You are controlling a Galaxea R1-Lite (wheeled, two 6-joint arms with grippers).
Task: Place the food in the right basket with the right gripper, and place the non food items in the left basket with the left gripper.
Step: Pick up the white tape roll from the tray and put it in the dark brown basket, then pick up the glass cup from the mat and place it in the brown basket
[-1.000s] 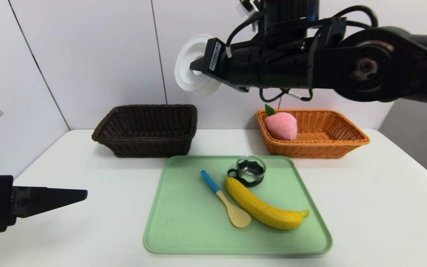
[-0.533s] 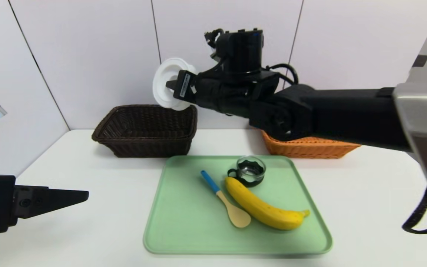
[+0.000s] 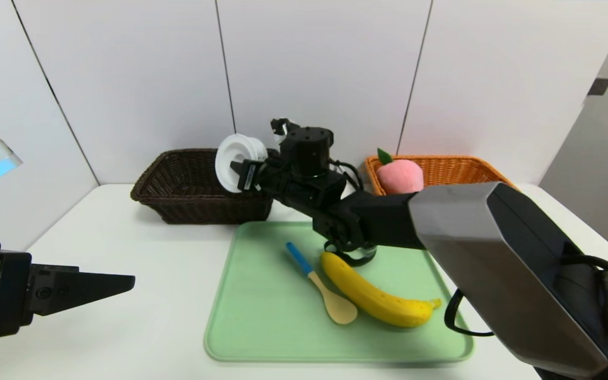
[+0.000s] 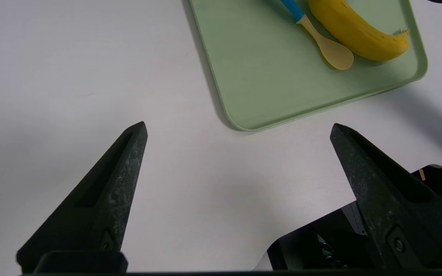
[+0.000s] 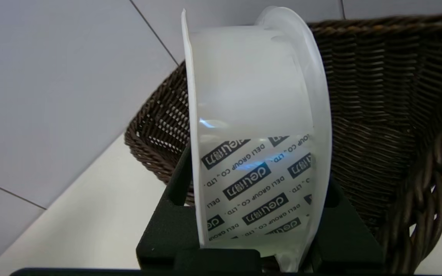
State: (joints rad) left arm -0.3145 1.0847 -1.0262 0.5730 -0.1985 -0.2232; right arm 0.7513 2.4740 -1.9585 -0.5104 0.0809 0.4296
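Two baskets stand at the back of the white counter (image 3: 124, 295): the dark brown basket (image 3: 198, 187) on the left and the orange basket (image 3: 452, 169) on the right, well apart. The right gripper (image 3: 236, 168) reaches across to the dark basket's near right corner, its jaws pinching the white tape roll (image 3: 235, 161) by its two flat sides, so the roll stands on edge over the basket's rim; the right wrist view shows the tape roll (image 5: 255, 153) clamped between the jaws with the dark basket (image 5: 378, 115) just behind it. A pink plush peach (image 3: 400, 177) lies in the left end of the orange basket. On the green tray (image 3: 262, 316) the banana (image 3: 375, 298) and the blue-handled spoon (image 3: 321, 292) lie side by side, and the glass cup (image 3: 354, 256) is mostly hidden under the right arm. The left gripper (image 4: 238, 130) hovers over bare counter near the tray's corner, jaws spread wide and holding nothing.
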